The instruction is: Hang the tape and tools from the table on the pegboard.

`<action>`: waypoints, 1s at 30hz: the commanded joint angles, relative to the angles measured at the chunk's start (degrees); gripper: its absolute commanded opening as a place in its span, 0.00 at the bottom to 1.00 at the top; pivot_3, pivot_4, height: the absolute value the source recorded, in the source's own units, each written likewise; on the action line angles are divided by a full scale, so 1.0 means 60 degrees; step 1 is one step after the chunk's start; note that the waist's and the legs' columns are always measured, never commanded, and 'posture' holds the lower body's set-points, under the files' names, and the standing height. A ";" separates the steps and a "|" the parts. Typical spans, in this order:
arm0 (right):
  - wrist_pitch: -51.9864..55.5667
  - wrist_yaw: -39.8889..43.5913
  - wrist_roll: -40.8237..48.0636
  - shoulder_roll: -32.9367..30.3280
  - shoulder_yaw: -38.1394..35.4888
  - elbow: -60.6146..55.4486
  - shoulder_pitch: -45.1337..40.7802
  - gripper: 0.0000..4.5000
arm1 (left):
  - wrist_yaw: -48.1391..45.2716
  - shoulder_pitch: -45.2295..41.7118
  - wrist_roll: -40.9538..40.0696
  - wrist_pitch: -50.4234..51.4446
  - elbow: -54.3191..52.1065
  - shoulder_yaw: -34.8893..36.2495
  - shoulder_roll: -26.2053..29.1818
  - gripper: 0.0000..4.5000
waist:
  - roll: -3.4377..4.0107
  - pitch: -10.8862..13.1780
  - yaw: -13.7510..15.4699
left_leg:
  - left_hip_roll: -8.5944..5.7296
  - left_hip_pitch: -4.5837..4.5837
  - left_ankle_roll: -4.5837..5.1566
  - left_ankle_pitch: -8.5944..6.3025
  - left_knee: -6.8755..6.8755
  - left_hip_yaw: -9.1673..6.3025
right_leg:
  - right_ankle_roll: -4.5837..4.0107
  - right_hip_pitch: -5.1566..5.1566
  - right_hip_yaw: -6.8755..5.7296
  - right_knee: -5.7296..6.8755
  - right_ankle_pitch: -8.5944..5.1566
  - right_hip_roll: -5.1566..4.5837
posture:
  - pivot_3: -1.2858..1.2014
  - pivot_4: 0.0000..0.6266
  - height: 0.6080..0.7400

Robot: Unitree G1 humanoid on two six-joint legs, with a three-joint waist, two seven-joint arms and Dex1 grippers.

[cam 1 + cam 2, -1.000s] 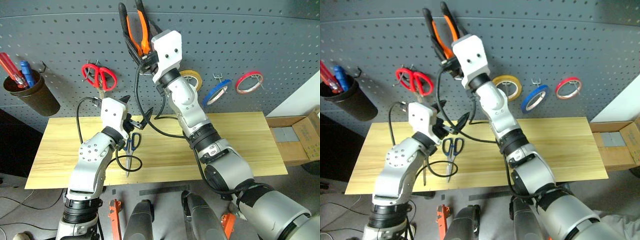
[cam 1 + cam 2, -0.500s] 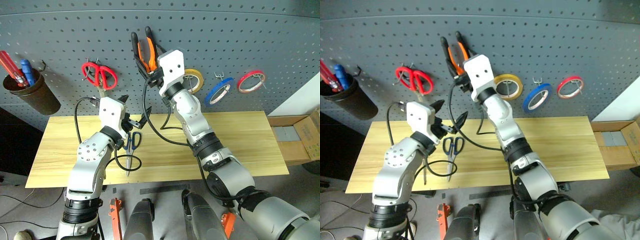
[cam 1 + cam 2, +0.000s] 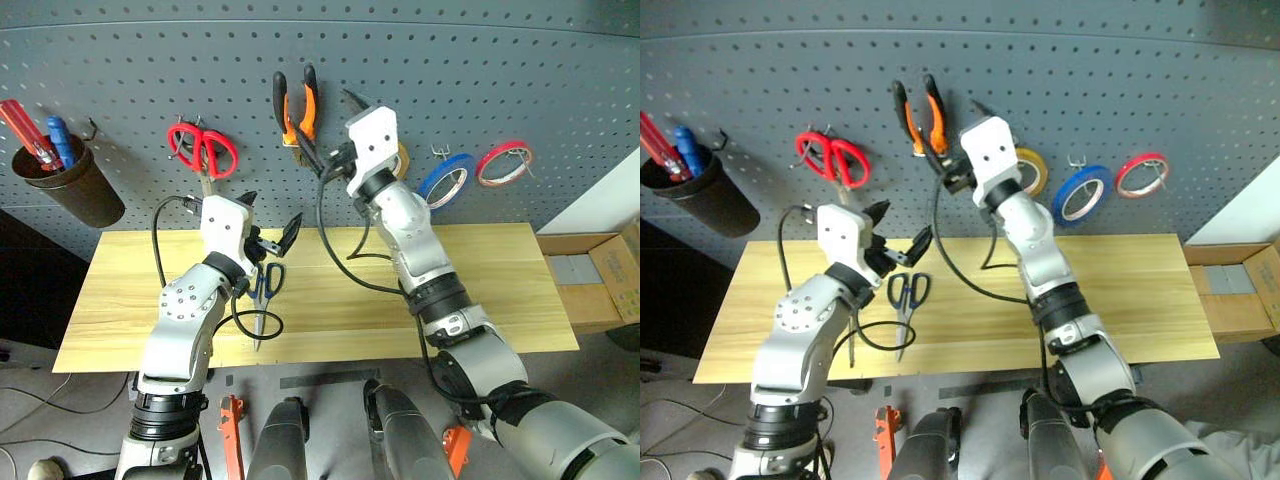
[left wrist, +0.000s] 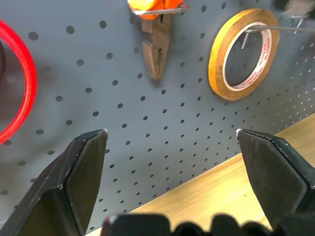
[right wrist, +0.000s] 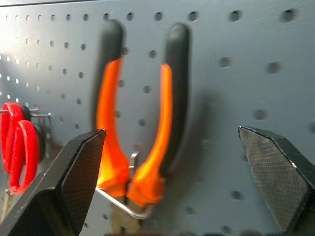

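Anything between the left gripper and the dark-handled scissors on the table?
Nothing visible. The scissors lie flat on the table, just below and in front of the open left gripper. A black cable loop curls near their blades but does not cover the handles.

My right arm covers most of the yellow tape ring [image 3: 402,160] beside the pliers [image 3: 297,105]. My left arm hides part of the scissors [image 3: 262,290] on the table [image 3: 480,270]. The pliers look blurred in my right wrist view.
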 commanded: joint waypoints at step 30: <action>0.1340 0.5927 0.1233 -0.2947 0.2612 -0.4935 0.5856 0.99 | 0.2782 0.3922 0.1688 0.3449 -0.0728 -0.0001 -0.1433 1.00 | -0.0002 0.0001 -0.0015 | 0.0004 0.0109 0.0009 0.0005 0.0011 0.0007 | 0.0072 0.0136 0.0022 -0.0027 -0.0051 0.0091 | 0.56 0.53 1.00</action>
